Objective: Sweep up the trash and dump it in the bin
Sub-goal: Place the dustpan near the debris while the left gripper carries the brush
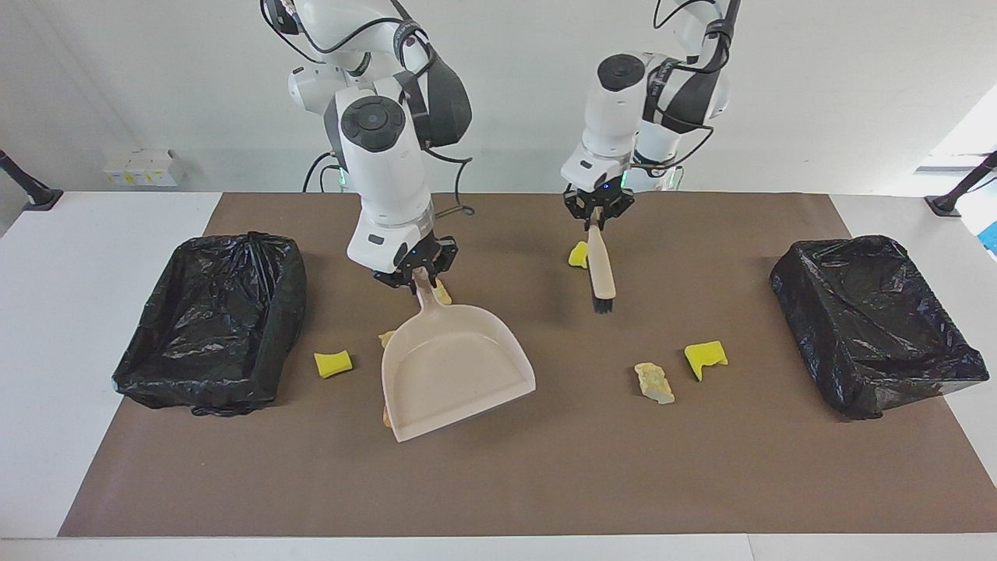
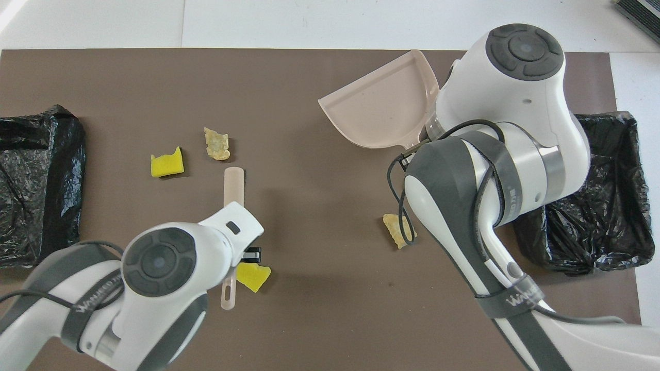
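Below the left fingers, clamped on the brush handle, the bristles hang over the mat; two scraps lie toward the left bin, nearest this arm. The right fingers grip the dustpan, raised and tilted over more scraps. Seven scraps show, two bins, one brush, one pan.

Brown mat covers white tabletop; small white boxes sit by the wall past the right arm's end.
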You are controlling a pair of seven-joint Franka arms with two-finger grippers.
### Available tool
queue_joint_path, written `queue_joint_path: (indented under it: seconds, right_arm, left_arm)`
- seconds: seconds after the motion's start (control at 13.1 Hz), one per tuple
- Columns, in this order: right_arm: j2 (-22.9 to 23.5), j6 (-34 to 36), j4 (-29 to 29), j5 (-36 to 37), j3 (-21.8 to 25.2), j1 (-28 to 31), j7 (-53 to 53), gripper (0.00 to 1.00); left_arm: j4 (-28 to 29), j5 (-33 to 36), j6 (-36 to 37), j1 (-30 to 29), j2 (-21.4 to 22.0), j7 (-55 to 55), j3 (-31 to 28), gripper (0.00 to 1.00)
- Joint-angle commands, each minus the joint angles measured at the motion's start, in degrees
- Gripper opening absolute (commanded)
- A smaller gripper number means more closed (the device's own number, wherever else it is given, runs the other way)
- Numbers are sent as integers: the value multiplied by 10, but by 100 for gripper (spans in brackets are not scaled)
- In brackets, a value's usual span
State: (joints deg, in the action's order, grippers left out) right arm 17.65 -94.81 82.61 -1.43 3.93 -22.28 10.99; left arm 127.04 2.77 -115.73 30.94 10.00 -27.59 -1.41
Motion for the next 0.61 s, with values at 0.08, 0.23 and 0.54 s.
queue_joint_path:
  seconds: [0.08,0.23,0.54]
  right_arm:
    - [-62,-23,113,22,-6,1,195,0]
    - [-54,-16,135,27,-6,0,336,0]
    - [-67,-22,176,35,-9,-10,405,0]
  left_arm:
    - [-52,8,7,-131,-54,135,9,0]
    - [-52,8,-18,-216,-77,242,9,0]
    - [-34,8,-67,-306,-121,371,9,0]
